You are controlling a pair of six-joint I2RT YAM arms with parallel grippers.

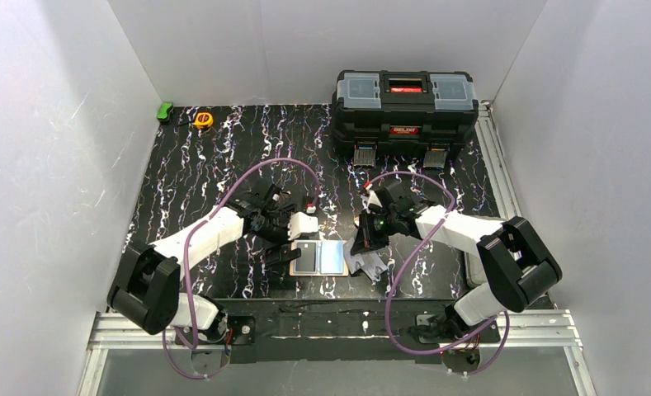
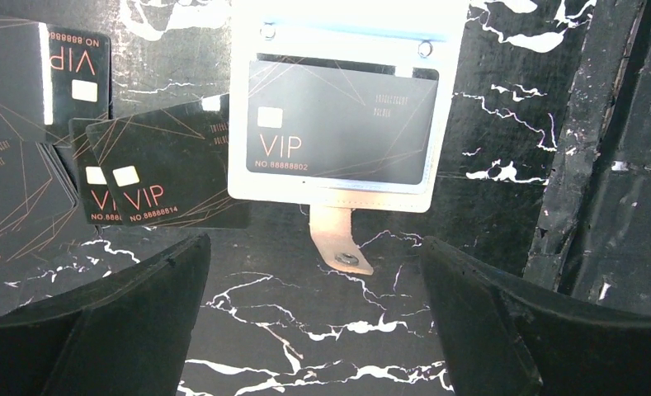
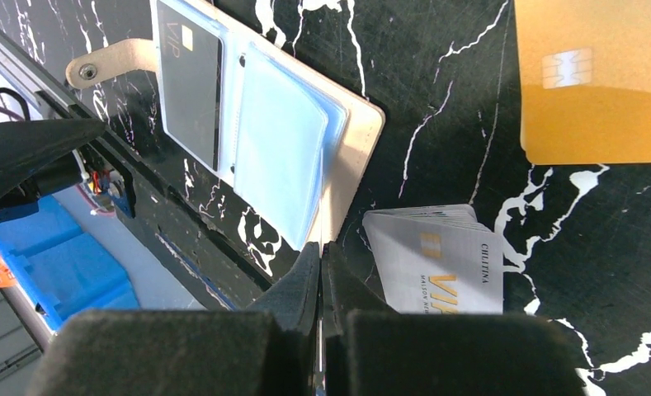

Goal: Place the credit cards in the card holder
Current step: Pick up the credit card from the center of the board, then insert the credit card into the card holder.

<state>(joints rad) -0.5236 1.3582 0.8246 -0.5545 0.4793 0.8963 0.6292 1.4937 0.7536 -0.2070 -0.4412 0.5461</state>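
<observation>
Right gripper (image 3: 320, 264) is closed on a thin card, edge-on between its fingers, its tips at the beige edge of the card holder (image 3: 356, 136). Left gripper (image 2: 315, 280) hangs spread wide, holding nothing, over the holder's snap tab (image 2: 338, 239).

That holder lies opened flat near the front edge of the black marbled table (image 1: 190, 190), between the two grippers. Its long axis runs left to right, and the tab sticks out toward the left gripper. Pale blue clear pockets (image 3: 276, 140) fill one half. The window pocket on the other half holds a black card (image 2: 338, 124) printed "VIP" and "NO. 88888802".

Loose black cards (image 2: 161, 177) overlap just beside the holder; the top one reads "VIP NO. 88888814". A fanned stack of silver-white cards (image 3: 437, 260) with gold lettering lies beside the right fingertips. An orange-gold card (image 3: 594, 82) showing its chip lies apart from them.

At the far edge stand a black toolbox (image 1: 404, 103), a yellow tape measure (image 1: 204, 120) and a small green object (image 1: 165, 111).
</observation>
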